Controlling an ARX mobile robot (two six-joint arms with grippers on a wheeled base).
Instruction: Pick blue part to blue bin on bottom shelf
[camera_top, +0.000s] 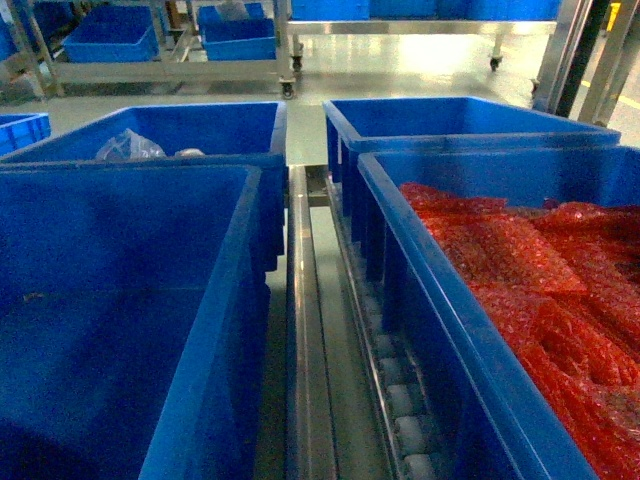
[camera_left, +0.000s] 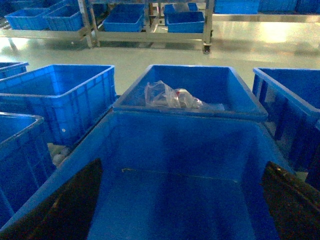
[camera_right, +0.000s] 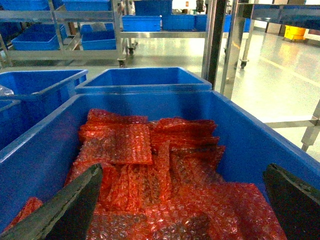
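Note:
No blue part shows in any view. My left gripper (camera_left: 180, 202) hangs open over an empty blue bin (camera_left: 180, 150), its dark fingers (camera_left: 67, 205) spread wide with nothing between them. That same empty bin (camera_top: 120, 320) fills the near left of the head view. My right gripper (camera_right: 182, 202) is open above a blue bin (camera_right: 280, 145) full of red bubble-wrap bags (camera_right: 150, 165), and holds nothing. The bins rest on the bottom shelf (camera_top: 400, 400), whose grey rails and white rollers show between them. Neither gripper appears in the head view.
Behind the empty bin stands a blue bin (camera_top: 200, 125) holding a clear plastic bag (camera_top: 130, 148). A blue bin stands behind the full one. More blue bins (camera_left: 60, 95) stand to the left. Wheeled racks (camera_top: 170, 60) with bins stand across the floor.

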